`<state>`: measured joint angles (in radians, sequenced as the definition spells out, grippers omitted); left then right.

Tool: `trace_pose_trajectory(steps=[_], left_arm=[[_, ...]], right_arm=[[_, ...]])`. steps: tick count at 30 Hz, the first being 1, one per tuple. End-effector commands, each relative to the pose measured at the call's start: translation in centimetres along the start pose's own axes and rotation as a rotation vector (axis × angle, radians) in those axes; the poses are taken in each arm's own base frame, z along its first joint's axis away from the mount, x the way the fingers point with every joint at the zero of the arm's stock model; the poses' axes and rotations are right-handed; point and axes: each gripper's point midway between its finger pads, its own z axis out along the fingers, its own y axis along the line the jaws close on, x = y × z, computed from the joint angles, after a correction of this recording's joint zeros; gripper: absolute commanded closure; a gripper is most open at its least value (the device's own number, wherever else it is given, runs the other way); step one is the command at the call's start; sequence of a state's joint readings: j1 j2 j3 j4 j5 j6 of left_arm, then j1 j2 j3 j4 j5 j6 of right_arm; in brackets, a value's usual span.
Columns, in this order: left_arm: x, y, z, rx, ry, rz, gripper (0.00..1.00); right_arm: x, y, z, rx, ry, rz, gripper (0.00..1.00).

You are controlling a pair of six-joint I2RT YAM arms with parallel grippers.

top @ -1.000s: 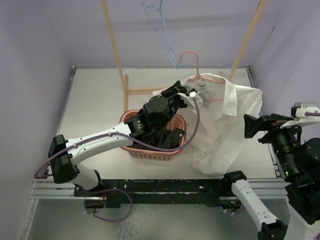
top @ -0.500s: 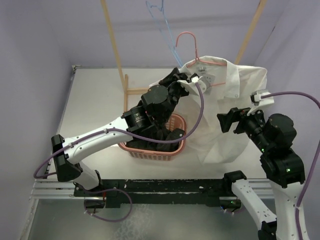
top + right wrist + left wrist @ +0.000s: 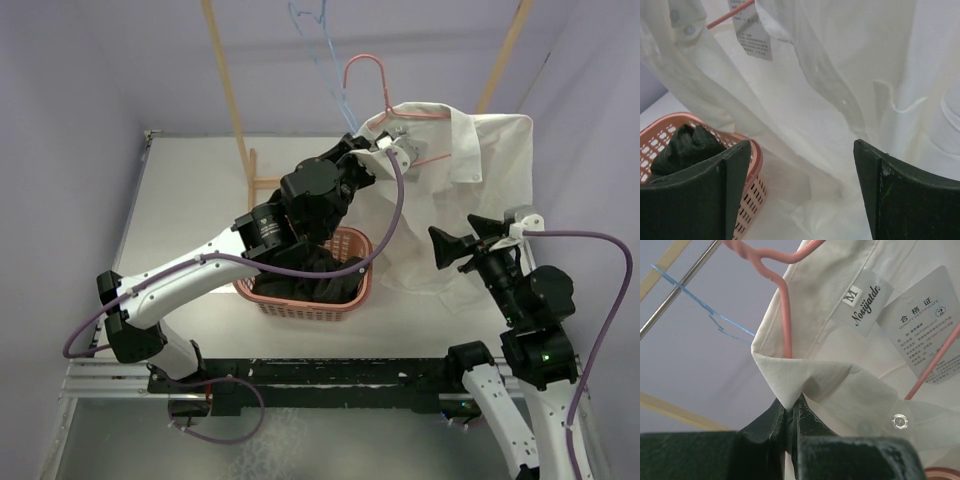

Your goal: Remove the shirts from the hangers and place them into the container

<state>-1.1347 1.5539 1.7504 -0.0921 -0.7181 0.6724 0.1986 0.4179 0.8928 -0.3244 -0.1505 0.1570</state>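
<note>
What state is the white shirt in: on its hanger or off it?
On it: the wire of the pink hanger runs inside the collar of the white shirt.

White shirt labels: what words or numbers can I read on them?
"M" and "Nosiyatd…" (last letter unclear): neck label of the white shirt.
"合格证", "QUALITY CERTIFICATE" and a circled "2": hang tag.
The hang tag's smaller print is too small to read, and in the right wrist view it is blurred.
</note>
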Motion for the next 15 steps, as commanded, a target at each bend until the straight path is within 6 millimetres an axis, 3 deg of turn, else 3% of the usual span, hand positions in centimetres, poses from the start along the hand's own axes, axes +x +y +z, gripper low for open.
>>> trace_pose_trajectory(steps=[1, 6, 15], left_arm=[[-2.8, 2.3, -0.7, -0.048, -0.068, -0.123, 1.00], [-2.8, 2.0, -0.7, -0.035, -0.066, -0.126, 1.00], [-2.9, 1.8, -0.9, -0.028, -0.066, -0.130, 1.00]], right_arm=[[-4.6, -0.5, 1.4, 0.020, -0.263, 0.002, 0.16], [-4.6, -1.4, 3.9, 0.046, -0.313, 0.031, 0.23], [-6.2, -2.3, 5.5, 0.080, -0.411, 0.055, 0.36]])
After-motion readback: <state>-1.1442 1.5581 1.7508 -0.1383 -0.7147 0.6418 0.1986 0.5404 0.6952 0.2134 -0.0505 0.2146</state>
